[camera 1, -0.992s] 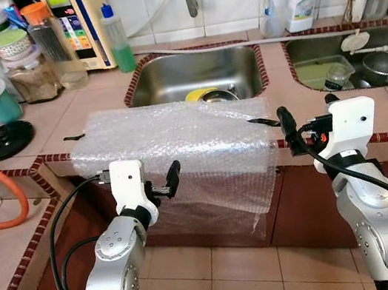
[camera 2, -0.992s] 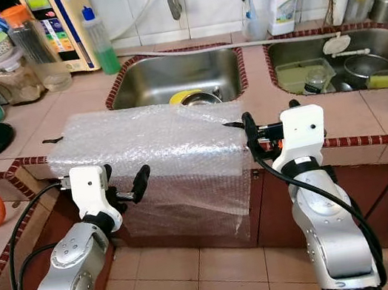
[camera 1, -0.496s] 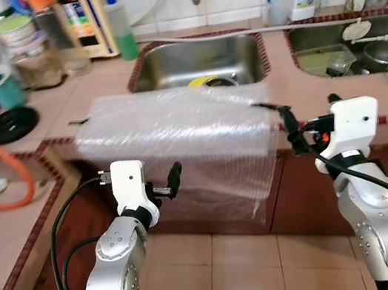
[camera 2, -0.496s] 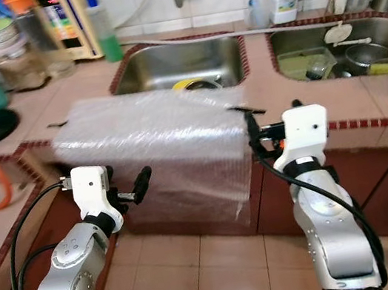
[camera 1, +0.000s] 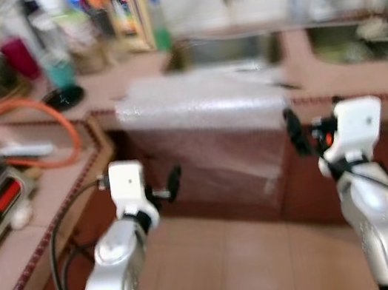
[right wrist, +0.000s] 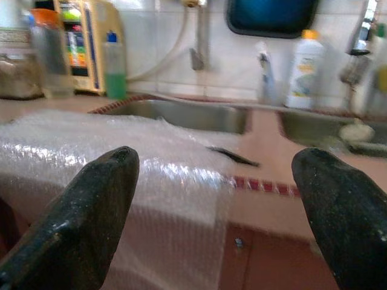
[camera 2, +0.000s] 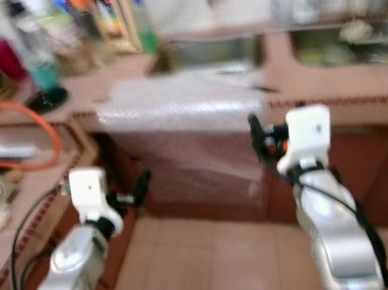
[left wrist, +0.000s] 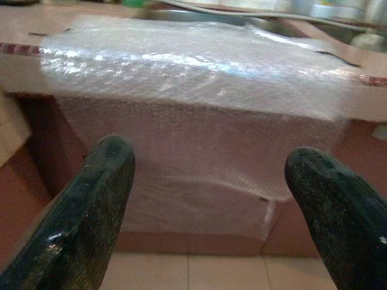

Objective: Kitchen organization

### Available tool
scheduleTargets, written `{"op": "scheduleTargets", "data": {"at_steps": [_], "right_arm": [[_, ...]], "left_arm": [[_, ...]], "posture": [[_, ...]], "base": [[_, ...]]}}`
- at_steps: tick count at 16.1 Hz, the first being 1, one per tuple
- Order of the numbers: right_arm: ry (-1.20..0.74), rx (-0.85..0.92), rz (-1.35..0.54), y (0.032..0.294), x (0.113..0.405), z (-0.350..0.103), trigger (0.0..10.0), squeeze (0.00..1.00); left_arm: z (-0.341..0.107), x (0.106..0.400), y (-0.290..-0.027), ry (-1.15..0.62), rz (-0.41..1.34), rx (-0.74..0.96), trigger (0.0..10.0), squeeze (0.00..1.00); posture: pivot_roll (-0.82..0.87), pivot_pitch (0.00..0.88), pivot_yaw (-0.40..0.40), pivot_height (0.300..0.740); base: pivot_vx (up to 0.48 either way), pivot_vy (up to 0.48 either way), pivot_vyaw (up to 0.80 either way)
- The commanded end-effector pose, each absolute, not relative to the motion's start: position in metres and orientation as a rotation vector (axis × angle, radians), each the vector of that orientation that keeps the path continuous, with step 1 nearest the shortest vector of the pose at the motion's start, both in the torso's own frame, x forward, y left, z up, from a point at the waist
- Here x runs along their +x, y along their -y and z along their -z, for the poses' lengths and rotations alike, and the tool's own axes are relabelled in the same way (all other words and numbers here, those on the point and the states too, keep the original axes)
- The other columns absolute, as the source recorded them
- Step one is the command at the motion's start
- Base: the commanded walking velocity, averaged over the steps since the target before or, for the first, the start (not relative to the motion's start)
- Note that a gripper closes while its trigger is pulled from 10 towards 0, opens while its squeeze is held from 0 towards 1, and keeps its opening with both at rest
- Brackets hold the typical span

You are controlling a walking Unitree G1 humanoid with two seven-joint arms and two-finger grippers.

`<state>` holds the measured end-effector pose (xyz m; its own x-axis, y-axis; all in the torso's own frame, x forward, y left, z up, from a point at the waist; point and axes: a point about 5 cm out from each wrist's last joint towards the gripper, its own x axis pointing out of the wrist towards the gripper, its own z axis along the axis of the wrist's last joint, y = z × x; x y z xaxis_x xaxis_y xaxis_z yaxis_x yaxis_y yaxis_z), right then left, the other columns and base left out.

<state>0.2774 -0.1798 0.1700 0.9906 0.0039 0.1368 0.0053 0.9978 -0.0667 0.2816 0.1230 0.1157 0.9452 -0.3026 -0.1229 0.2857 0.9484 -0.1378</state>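
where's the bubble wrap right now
The bubble wrap lies draped over the front edge of the counter just before the sink, hanging down the cabinet front, ahead of both grippers.

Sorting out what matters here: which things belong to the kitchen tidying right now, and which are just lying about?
In the job:
bubble wrap draped over the counter edge
left claw, open, short of it
right claw, open, short of it

Lying about:
orange hose
green bottle
white bottle
sink
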Motion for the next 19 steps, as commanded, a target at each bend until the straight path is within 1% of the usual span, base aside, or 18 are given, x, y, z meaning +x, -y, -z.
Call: {"op": "scheduleTargets", "data": {"at_steps": [1,4,12,19], "right_arm": [[0.163,-0.072,-0.018,0.1757,0.2795,-0.1767,10.0,0.00],[0.159,-0.075,-0.010,0.1775,0.2797,-0.1761,10.0,0.00],[0.156,-0.074,-0.010,0.1765,0.2790,-0.1746,10.0,0.00],[0.156,-0.072,-0.020,0.1747,0.2803,-0.1748,10.0,0.00]], "left_arm": [[-0.1237,0.2842,-0.1255,-0.111,0.303,-0.113,10.0,0.00],[-0.1234,0.2843,-0.1245,-0.108,0.323,-0.111,10.0,0.00],[-0.1237,0.2859,-0.1212,-0.101,0.378,-0.117,10.0,0.00],[-0.1215,0.2823,-0.1190,-0.106,0.399,-0.124,10.0,0.00]], "posture": [[-0.04,0.000,0.097,0.740],[-0.04,0.000,0.098,0.740],[-0.05,0.000,0.109,0.740],[-0.04,0.000,0.102,0.740]], "base": [[0.000,0.000,0.00],[0.000,0.000,0.00],[0.000,0.000,-0.80],[0.000,-0.356,-0.80]]}}
